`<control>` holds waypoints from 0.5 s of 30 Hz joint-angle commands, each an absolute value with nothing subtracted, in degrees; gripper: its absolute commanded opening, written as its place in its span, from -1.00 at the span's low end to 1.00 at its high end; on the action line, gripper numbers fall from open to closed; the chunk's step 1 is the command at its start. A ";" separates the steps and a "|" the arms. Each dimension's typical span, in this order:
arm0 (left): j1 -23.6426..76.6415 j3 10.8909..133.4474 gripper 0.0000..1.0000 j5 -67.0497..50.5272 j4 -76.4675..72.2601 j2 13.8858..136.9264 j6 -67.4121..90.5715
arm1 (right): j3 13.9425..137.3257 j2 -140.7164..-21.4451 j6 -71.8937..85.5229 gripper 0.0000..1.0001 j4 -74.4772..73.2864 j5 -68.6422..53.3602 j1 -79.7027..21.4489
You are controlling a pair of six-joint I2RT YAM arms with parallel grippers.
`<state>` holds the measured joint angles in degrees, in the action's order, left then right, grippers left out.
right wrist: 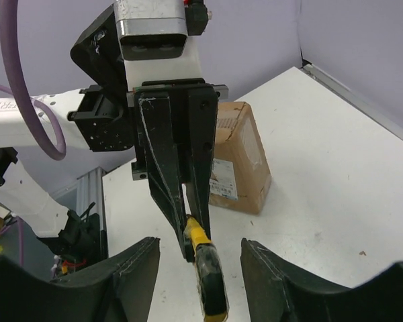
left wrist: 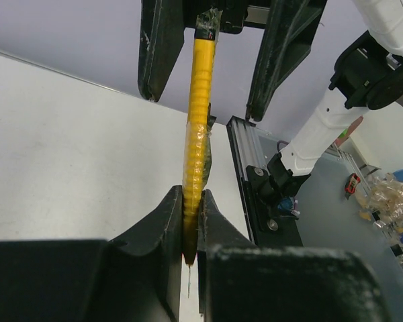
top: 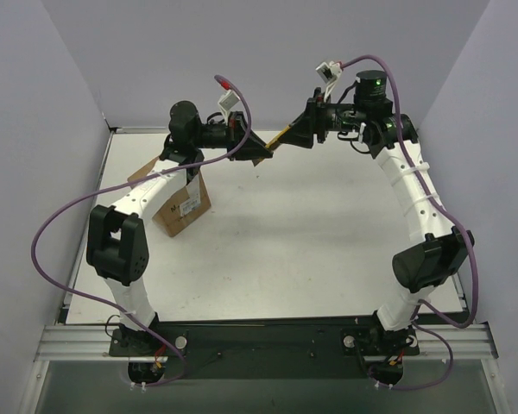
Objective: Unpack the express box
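The cardboard box (top: 174, 216) sits on the left side of the white table (top: 311, 241), partly under the left arm's forearm. It is turned at a slant to the table edges, one corner toward the arm bases. From above, its white label (top: 188, 205) lies on the side facing the middle of the table. A brown flap sticks out at its far left. In the right wrist view the box (right wrist: 242, 151) rests flat, the label (right wrist: 223, 188) low on its near side and a glossy face turned up. It looks nearly cubic, so I cannot tell its long axis. Neither claw touches it.

Right of the box, raised toward the back of the table, the left claw (top: 261, 154) is clenched on one end of a slim yellow knife (top: 279, 138). Its own camera shows the left claw (left wrist: 191, 208) pinching the handle tightly from both sides. A thin blade tip pokes out below the grip. The knife (left wrist: 200, 100) runs straight from this grip toward the other arm.

Further right, the right claw (top: 293, 135) faces the left one. From the left wrist its fingers (left wrist: 162, 47) stand well apart on either side of the handle, with a gap at each side. The knife's far end reaches in between them. The right wrist view shows the same: the right claw (right wrist: 200, 247) is released and about half spread, with the knife (right wrist: 209, 282) lying between the fingers without touching them.
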<state>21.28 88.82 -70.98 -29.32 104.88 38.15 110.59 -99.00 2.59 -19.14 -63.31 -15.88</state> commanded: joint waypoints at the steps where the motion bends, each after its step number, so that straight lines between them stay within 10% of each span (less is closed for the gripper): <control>1: 21.09 89.47 -1.00 -72.77 -34.89 105.03 40.61 | 113.91 -100.46 0.53 -0.03 -20.21 -65.39 -17.22; 15: 21.71 89.56 -1.00 -73.04 -36.56 105.82 42.19 | 113.29 -100.19 -2.02 -0.30 -21.80 -64.86 -18.02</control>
